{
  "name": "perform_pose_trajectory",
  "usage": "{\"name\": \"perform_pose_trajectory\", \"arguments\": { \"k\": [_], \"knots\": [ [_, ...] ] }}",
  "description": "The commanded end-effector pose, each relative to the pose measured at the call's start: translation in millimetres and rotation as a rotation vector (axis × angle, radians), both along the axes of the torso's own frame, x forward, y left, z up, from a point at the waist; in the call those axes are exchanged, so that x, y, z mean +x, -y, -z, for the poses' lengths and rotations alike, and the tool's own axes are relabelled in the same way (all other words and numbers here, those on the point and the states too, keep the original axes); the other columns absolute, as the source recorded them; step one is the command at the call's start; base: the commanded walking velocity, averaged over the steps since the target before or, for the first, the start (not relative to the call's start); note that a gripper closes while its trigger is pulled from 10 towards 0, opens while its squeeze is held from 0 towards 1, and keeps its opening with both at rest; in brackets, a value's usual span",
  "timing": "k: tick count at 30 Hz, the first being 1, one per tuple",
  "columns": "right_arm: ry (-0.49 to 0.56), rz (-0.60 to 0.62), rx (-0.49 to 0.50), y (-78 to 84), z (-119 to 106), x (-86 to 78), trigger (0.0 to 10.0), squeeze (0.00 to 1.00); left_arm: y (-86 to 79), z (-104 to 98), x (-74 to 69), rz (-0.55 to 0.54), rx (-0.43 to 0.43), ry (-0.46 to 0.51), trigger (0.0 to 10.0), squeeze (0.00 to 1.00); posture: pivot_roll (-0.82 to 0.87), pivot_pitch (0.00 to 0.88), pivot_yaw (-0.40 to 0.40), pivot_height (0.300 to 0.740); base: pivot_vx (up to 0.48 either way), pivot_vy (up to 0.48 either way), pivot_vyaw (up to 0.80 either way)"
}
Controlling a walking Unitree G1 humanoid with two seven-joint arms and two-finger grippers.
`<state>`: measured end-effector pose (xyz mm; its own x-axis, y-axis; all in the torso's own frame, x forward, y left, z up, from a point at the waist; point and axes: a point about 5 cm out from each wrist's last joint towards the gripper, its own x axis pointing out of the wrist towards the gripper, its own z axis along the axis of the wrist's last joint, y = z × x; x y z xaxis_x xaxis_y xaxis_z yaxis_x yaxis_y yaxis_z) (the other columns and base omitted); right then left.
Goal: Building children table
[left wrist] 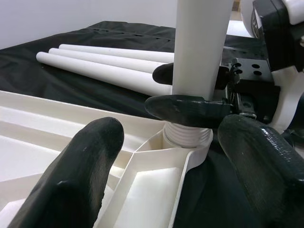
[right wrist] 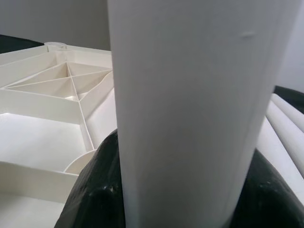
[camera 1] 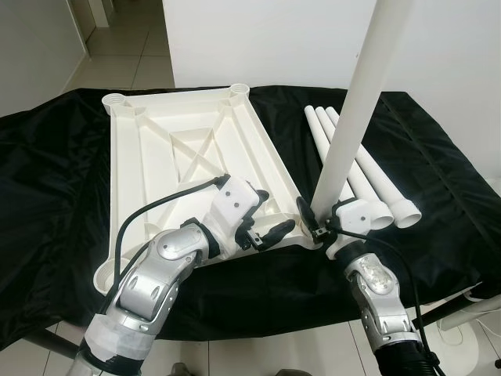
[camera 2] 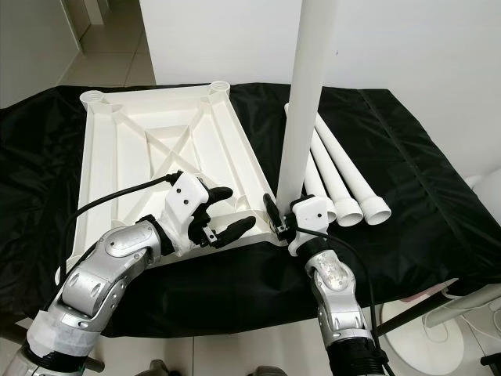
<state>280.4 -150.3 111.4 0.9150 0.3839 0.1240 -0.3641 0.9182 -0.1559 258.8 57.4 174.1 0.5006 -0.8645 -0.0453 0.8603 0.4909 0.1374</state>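
My right claw [camera 1: 313,219] grasps the upright leg [camera 1: 356,117]
Left wrist view reveals its threaded end in the tabletop [camera 1: 188,149] corner socket; my left claw [camera 1: 270,223] is released, at 9 o'clock

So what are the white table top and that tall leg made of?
The table top looks like moulded white plastic: thin ribs cross its underside, with a smooth, slightly glossy finish. The tall leg, held by the right pincer, seems to be the same plastic, judging by the moulded threads at its foot.

Smooth white plastic tabletop [camera 1: 188,149], legs [camera 1: 368,168]
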Motion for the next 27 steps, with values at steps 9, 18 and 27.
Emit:
{"name": "perform_pose_trajectory", "arguments": {
  "k": [9, 18, 27],
  "knots": [
    [-0.274, 0.019, 0.005, 8.0, 43, -4.4, 10.0, 0.00, 0.5, -6, 0.6, -0.024, 0.004, 0.043, 10.0, 0.00, -0.06, 0.000, 0.001, 0.740, 0.000, 0.000, 0.00],
    [-0.288, 0.064, 0.075, 10.0, 48, -8.8, 10.0, 0.00, -0.2, -6, 0.2, -0.027, 0.005, 0.046, 10.0, 0.00, -0.06, 0.000, 0.000, 0.740, 0.000, 0.000, 0.00],
    [-0.211, 0.097, 0.106, 14.7, 50, -19.5, 10.0, 0.00, -0.2, -7, 0.7, -0.028, 0.001, 0.048, 10.0, 0.00, -0.06, 0.003, 0.003, 0.740, 0.000, 0.000, 0.00]
  ]
}}
